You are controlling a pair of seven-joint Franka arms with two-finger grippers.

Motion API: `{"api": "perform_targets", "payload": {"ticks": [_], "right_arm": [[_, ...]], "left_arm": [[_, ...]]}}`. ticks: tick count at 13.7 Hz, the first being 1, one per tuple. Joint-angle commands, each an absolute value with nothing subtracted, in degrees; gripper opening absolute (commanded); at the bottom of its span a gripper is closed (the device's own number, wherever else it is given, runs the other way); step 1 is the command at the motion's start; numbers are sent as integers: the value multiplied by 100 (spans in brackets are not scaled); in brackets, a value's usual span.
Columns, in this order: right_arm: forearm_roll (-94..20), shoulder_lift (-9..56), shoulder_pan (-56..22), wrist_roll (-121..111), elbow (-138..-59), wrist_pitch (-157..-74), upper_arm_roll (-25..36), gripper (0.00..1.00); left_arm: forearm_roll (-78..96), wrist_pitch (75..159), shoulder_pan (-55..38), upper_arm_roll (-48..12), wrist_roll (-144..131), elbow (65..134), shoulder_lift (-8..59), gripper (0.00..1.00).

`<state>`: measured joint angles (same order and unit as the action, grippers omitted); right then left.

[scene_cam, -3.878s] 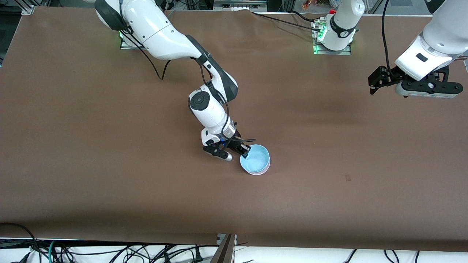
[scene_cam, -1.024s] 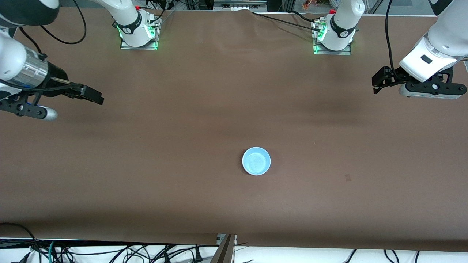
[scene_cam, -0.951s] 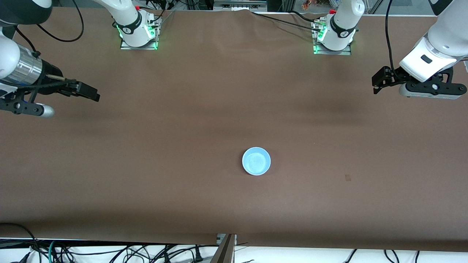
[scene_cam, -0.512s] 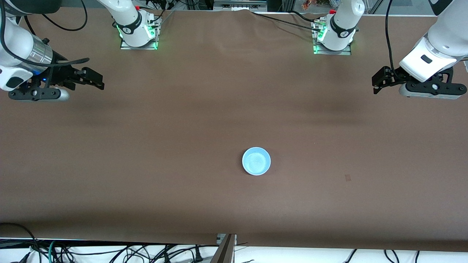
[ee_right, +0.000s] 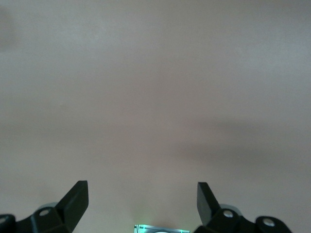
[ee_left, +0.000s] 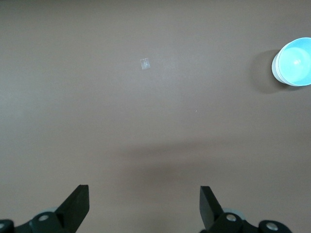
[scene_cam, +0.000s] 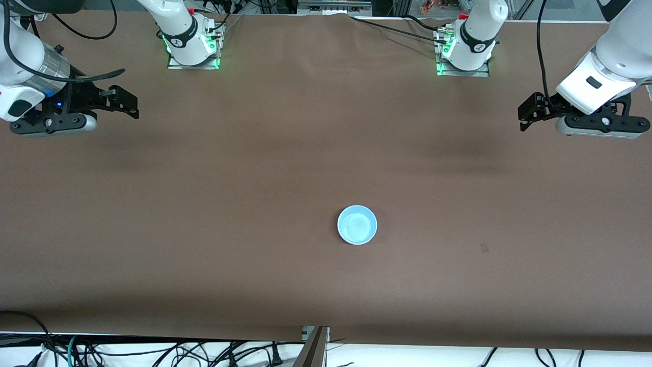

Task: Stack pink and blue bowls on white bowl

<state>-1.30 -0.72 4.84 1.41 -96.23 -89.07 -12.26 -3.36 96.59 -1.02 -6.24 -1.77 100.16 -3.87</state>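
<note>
I read the brown covered worktop (scene_cam: 229,204) as a clock face, with 12 o'clock at the edge where the two arm bases stand and 6 o'clock at the edge by the front camera.

The small round light blue plastic bowl (scene_cam: 357,225) stands upright in another bowl on the worktop, a little toward 6 o'clock from the centre, with nothing else touching it. It is well apart from both arms. In the left wrist view the same bowl (ee_left: 294,62) shows a paler band around its outer wall, under the blue rim. This band belongs to another bowl nested below it. The inside of the blue bowl looks bare.

The right gripper (scene_cam: 131,106) hangs over the worktop at about 10 o'clock, close to the right arm's end. Its black fingers (ee_right: 77,196) are spread wide with only bare worktop between them. The left gripper (scene_cam: 520,116) hangs over the worktop at about 2 o'clock, close to the left arm's end. Its fingers (ee_left: 77,199) are also released and hold nothing. Both arms are idle.

A small pale square mark (scene_cam: 484,248) lies flat on the worktop, between 3 and 4 o'clock from the bowl, toward the left arm's end. The left wrist view shows this mark (ee_left: 144,63) too.

Loose black cables (scene_cam: 153,351) lie along the 6 o'clock edge, below the worktop.
</note>
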Motion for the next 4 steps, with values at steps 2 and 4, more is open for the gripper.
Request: {"api": "perform_targets", "payload": {"ticks": [2,4], "right_arm": [[-53,-237,615,18,-9730,-8903,-1345,99],[-53,-237,615,44,-9721,-8903,-1345,99]], "left_arm": [[-246,9527,-70,-642,-26,9844,-316,100],[-246,9536,-70,-642,-26,9844,-316,100]]}}
